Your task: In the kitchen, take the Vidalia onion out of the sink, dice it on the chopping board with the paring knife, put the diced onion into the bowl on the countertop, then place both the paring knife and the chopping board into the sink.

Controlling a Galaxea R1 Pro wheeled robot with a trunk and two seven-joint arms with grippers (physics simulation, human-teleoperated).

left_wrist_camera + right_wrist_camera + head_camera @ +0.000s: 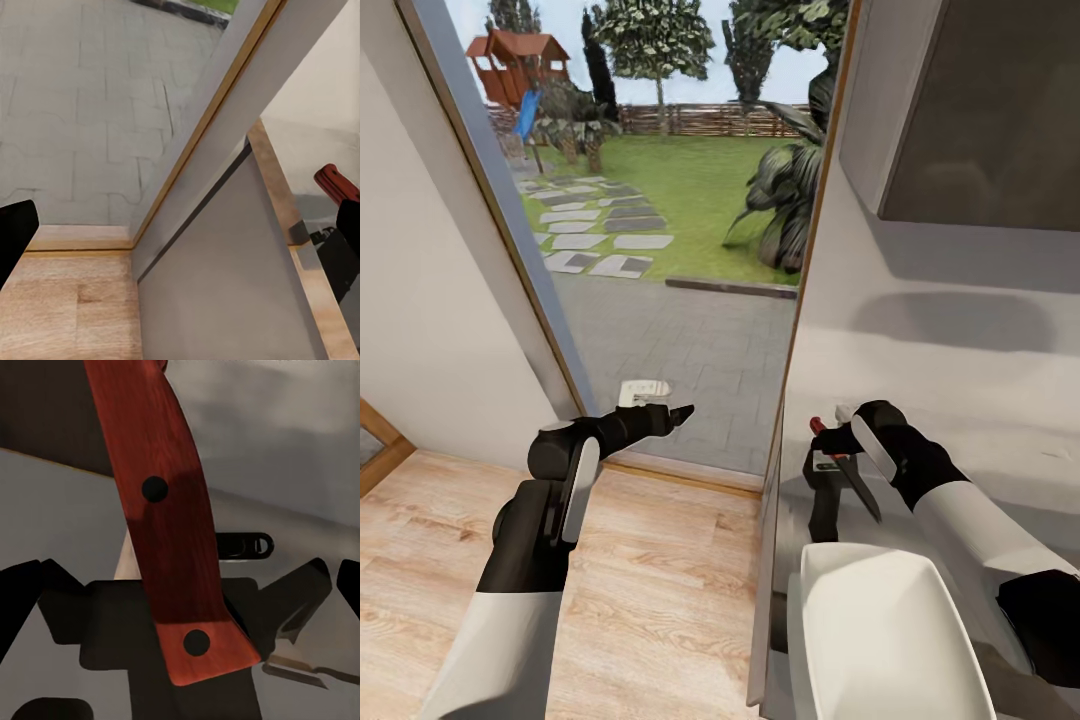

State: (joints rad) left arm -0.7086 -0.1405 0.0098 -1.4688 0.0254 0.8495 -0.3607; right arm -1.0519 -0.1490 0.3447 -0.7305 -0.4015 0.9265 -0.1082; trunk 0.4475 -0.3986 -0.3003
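Right end effector [830, 445] at four o'clock, open over the paring knife's red handle, dark blade angled down above the white bowl [880, 630] at five o'clock. Left end effector [665, 413] near centre over wooden floor [650, 590]; grip state impossible to tell.

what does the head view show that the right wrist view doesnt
The head view alone shows the left gripper held out toward the glass door, the garden beyond, the wooden floor and the white bowl. The right wrist view alone shows the two dark rivets on the knife's red handle. Both show the paring knife at the open right gripper.
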